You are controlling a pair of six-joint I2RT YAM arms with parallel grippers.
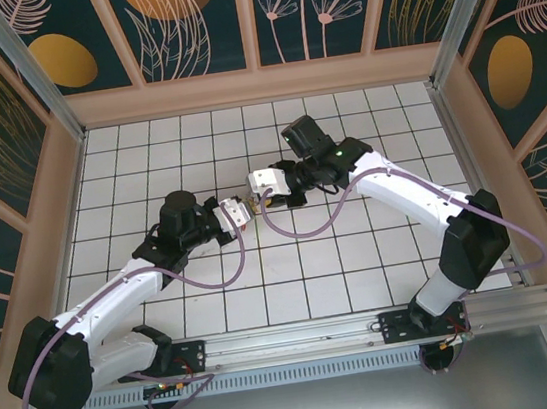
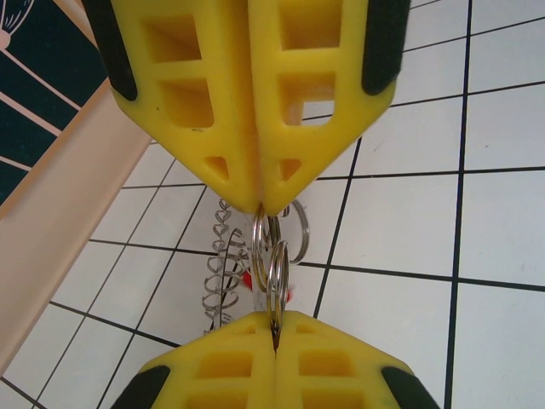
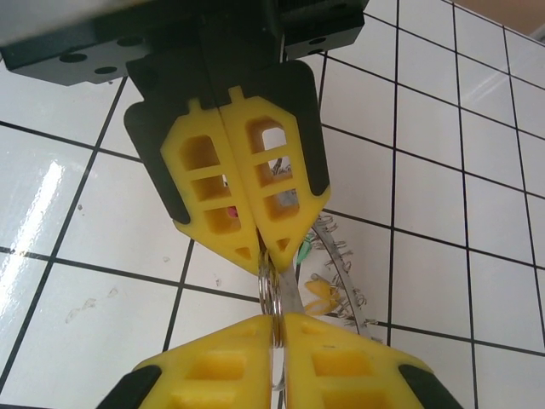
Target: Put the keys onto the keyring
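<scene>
Where the two pairs of yellow plastic fingertips [image 2: 213, 128] met: a thin silver wire keyring [image 2: 271, 256], made of several overlapping loops, spanned the short gap between them, over the tiles near the middle of the floor.
left gripper [image 2: 274, 339]: its jaws were pressed fully together, pinching the lower loop of the keyring edge-on.
right gripper [image 2: 260, 203]: its jaws were closing on the upper loop, with a small gap still showing between the fingers.
keys [image 3: 319, 294]: small, with coloured plastic heads, they sat just beside the keyring. The right wrist view showed a yellow head and a green sliver, the left wrist view a red speck. Whether they hung from a loop or lay on a tile could not be told.
coil [image 3: 342, 266]: a silver spiral of wire curved past the keys, touching or nearly touching them.
floor [image 1: 362, 263]: white square tiles with dark grout lay bare on every side of the meeting point.
walls [image 1: 258, 85]: pale wooden boards at the far, left and right edges stood well apart from both claws.
rail [image 1: 301, 337]: an aluminium strip ran along the near edge, carrying both arm bases.
cables [image 1: 302, 229]: purple loops sagged near the grippers on the near side.
</scene>
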